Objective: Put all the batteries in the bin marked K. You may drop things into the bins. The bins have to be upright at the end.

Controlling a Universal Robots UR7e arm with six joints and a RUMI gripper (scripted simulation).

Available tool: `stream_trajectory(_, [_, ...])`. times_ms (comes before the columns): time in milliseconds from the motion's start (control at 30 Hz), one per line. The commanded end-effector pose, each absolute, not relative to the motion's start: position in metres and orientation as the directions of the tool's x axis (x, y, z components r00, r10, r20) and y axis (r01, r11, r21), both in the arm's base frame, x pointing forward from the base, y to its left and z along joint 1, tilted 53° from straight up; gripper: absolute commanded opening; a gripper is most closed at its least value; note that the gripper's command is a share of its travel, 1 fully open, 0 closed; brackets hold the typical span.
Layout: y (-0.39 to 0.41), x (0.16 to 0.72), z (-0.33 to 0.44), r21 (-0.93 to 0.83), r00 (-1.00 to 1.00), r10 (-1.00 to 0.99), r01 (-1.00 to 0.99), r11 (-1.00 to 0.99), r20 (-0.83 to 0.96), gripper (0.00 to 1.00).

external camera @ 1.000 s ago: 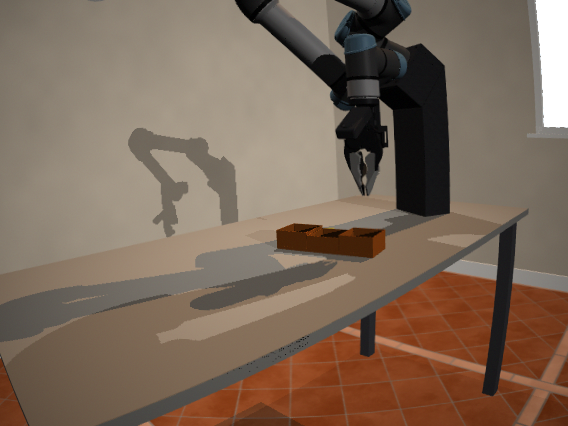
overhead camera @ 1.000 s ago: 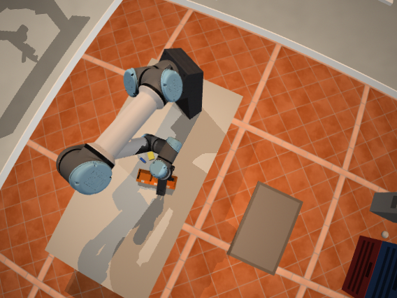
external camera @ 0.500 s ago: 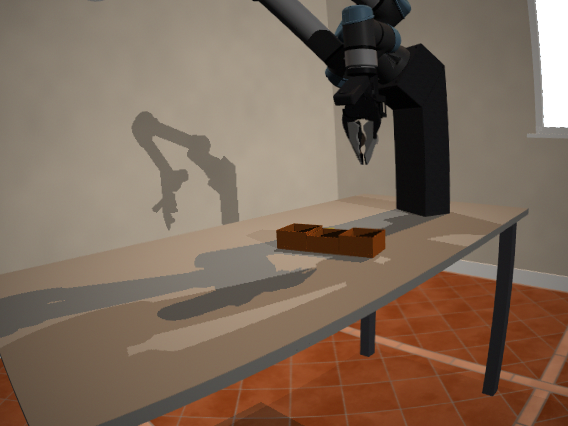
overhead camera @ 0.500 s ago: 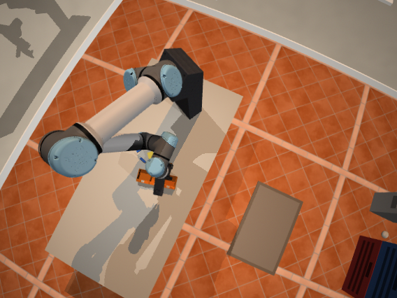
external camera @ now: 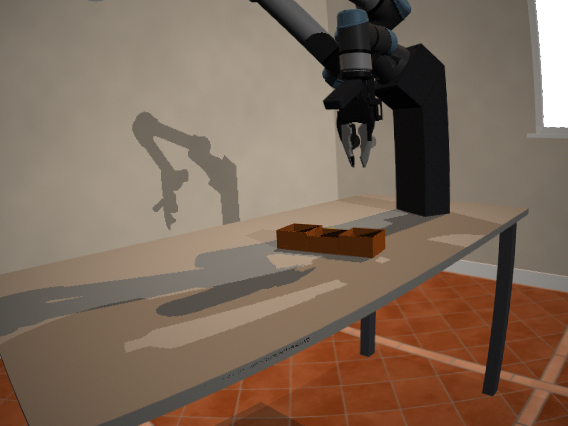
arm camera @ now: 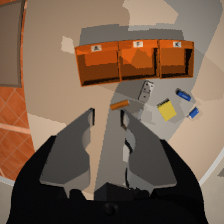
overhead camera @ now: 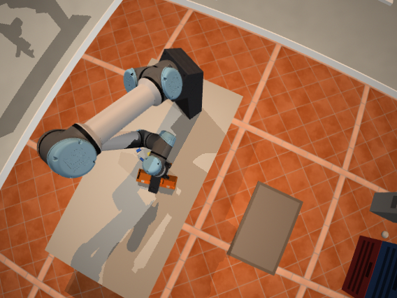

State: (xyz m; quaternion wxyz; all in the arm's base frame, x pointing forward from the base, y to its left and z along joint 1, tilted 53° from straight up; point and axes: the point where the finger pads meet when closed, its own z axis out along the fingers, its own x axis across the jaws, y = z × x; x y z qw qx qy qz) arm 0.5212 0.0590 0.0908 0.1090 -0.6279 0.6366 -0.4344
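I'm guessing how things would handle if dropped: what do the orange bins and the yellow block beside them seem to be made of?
The bins: likely rigid plastic, judging by the uniform matte orange, thin straight walls and white letter labels; painted wood is possible. The yellow block: flat, plain matte yellow with a dark edge, perhaps a sponge or plastic pad; too small to tell. The hand hangs above, holding nothing.

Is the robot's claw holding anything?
No, it holds nothing. In the wrist view the gripper is partly open and only the table shows in the gap.
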Motion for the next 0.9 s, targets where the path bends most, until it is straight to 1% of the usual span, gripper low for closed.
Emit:
stream_trajectory(0, [0.016, 0.523, 0.087, -0.746, -0.294, -0.910, -0.665, -0.025, 0.292, 0.17])
stream_trajectory(233, [-0.040, 0.525, 0.083, -0.783, -0.414, -0.896, -0.606, 0.139, 0.161, 0.17])
stream_trajectory(300, [-0.040, 0.525, 0.083, -0.783, -0.414, -0.896, -0.606, 0.139, 0.161, 0.17])
stream_trajectory(333, [-0.051, 0.525, 0.082, -0.792, -0.460, -0.882, -0.575, 0.205, 0.105, 0.17])
stream_trajectory(633, [-0.123, 0.528, 0.076, -0.794, -0.583, -0.810, -0.463, 0.394, -0.062, 0.17])
stream_trajectory(800, [-0.161, 0.529, 0.073, -0.779, -0.642, -0.750, -0.385, 0.494, -0.158, 0.17])
stream_trajectory(867, [-0.161, 0.529, 0.073, -0.779, -0.642, -0.750, -0.385, 0.494, -0.158, 0.17])
